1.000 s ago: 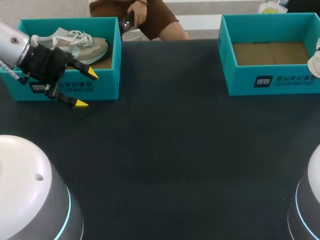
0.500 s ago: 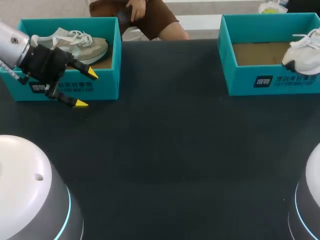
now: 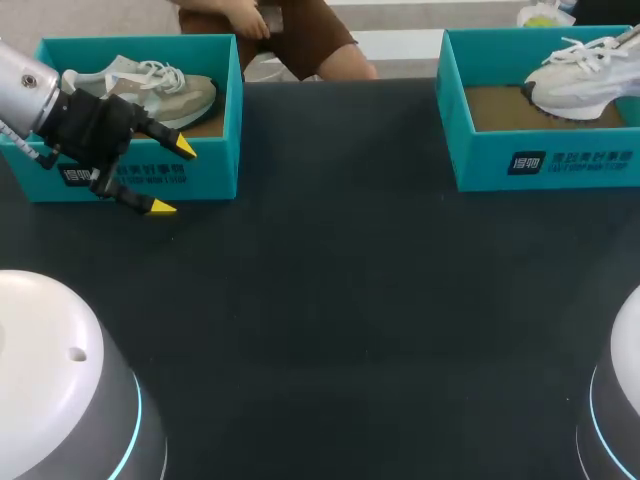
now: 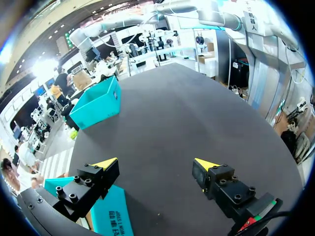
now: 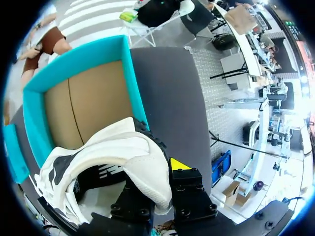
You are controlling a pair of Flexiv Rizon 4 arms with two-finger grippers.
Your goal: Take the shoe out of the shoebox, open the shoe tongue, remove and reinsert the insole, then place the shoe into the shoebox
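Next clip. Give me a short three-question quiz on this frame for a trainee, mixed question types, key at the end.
1. True or false: the left gripper is shut on a shoe.
2. Where is the white shoe? A) in the left gripper B) in the right gripper, at the right shoebox C) lying loose, ungripped
3. What lies in the left shoebox?
Key: 1 false, it is open and empty; 2 B; 3 a beige shoe with white laces.

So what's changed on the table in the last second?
The white shoe, held in the right gripper, came in from the right and moved left over the right shoebox. The left gripper, open by the left shoebox, and the beige shoe inside it stayed put.
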